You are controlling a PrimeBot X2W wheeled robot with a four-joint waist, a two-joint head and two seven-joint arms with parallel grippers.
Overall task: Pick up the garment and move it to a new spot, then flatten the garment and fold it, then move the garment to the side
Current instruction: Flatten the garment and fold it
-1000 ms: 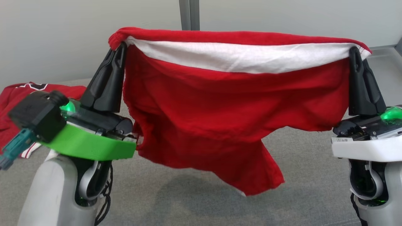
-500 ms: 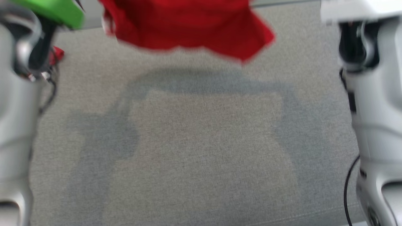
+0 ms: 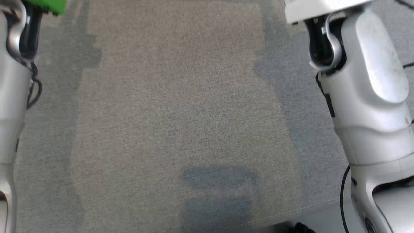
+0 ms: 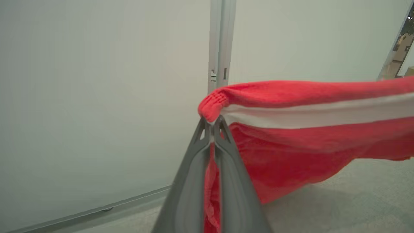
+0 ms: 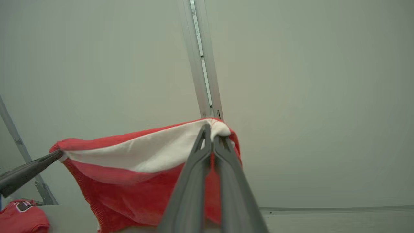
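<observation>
Garment (image 4: 291, 155), a red knit piece with a white band along its upper edge, is hanging in the air, stretched sideways between the two claws above the far part of the desk (image 3: 181, 97). Left claw (image 4: 212, 124) is pinching the garment's left upper corner, its two dark fingers pressed together with red cloth running down between them and a ribbed red fold bulging just over the tips. Right claw (image 5: 212, 132) is clamping the right upper corner in the same manner, fingers closed on the white band where it is meeting the red outer layer. Between the two grips the top edge is sagging slightly, and the body of the cloth is drooping in loose folds, its lower hem appearing to hang clear of the grey fabric surface. Behind the garment a pale wall (image 4: 97, 97) is rising, divided by a vertical metal post (image 4: 221, 42). At the far left of the desk a second red garment (image 5: 19, 216) is lying crumpled. In the head view, looking down on the near part of the desk, the left forearm (image 3: 9, 97) and the right forearm (image 3: 365, 81) are reaching up along the left and right edges, and a black cable (image 3: 343, 194) is trailing beside the right forearm.
</observation>
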